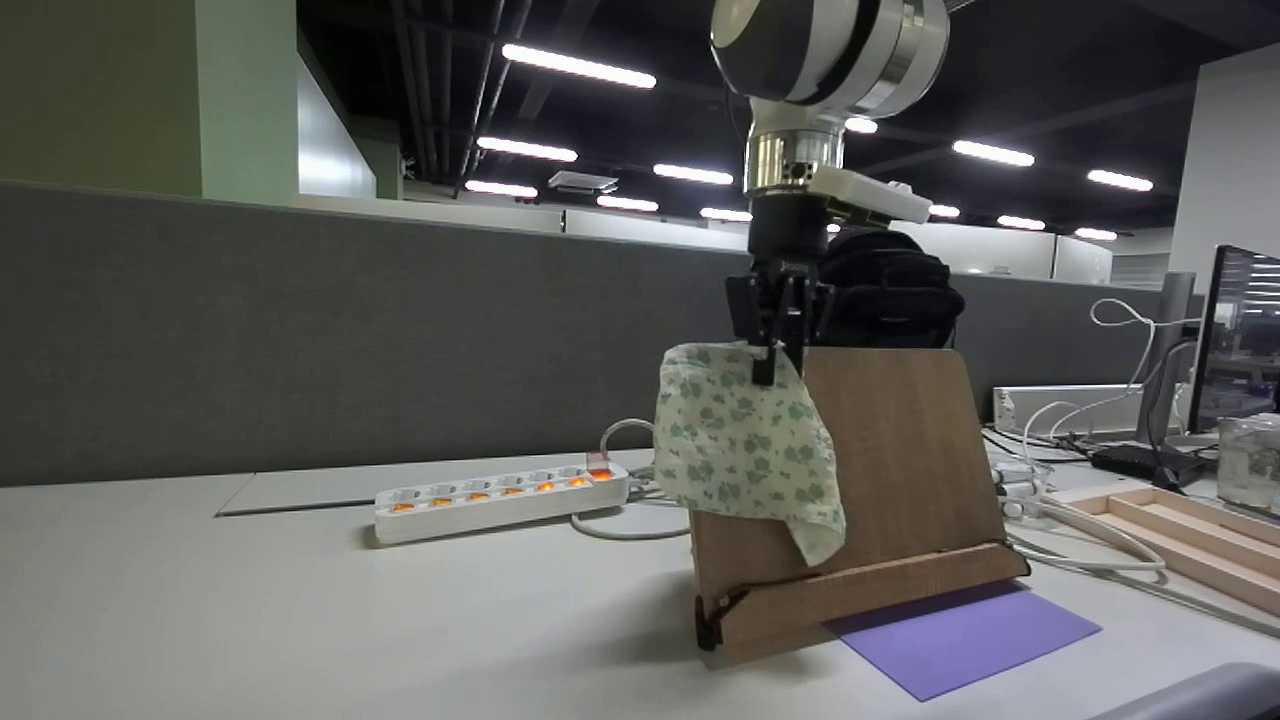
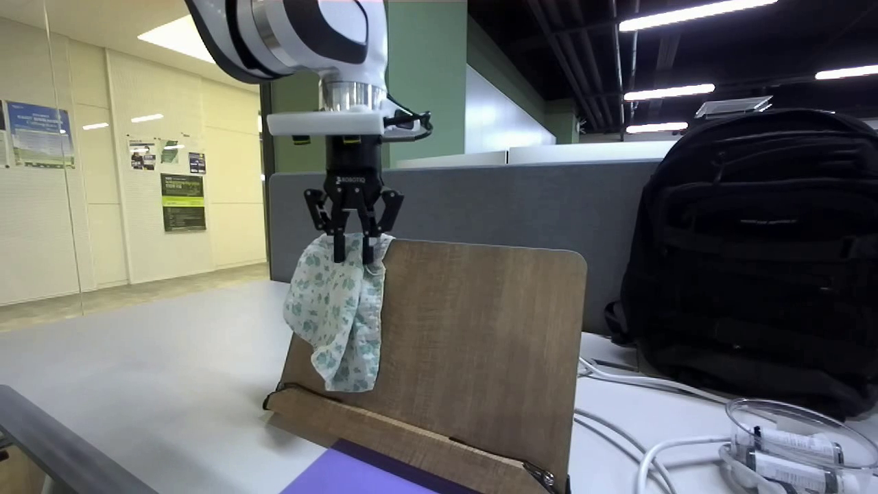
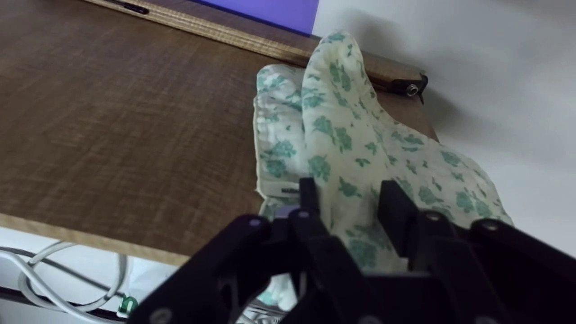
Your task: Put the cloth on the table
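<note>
Wrist view: claw (image 3: 350, 191) jaws parted, cloth (image 3: 337, 135) between, no firm pinch visible. Cloth drapes over upper corner of board (image 3: 135, 126), not on table (image 3: 508, 99). Placing undone; likely 3 steps left: grip, lift, lay down.

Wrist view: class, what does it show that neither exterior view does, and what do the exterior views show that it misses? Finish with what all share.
Only the wrist view: a close-up of the green-floral cloth.
Only the exterior views: the black backpack and ceiling lights.
Shared: that cloth against the brown wooden board stand, the gripper, the purple sheet and the grey-white table.
</note>
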{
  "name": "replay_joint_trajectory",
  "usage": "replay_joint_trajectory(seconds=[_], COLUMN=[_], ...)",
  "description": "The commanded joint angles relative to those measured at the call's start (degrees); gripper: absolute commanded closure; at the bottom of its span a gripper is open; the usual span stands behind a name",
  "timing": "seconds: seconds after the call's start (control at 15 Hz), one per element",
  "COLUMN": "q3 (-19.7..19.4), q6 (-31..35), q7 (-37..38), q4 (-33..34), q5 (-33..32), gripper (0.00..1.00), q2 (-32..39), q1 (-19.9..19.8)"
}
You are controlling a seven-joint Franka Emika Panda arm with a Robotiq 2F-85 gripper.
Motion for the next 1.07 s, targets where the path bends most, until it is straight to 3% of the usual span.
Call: replay_joint_trajectory(seconds=[0.0,0.2,1.0], q3=[0.5,1.4,10.2], q6=[-0.5,-1.2,-5.8], q7=[1.2,1.2,0.7], q4=[1.4,2.4,13.4], q5=[0.8,0.7,1.8], gripper=[0.89,1.0,0.99], q2=[0.3,0.5,6.4], q1=[0.6,1.2,9.6])
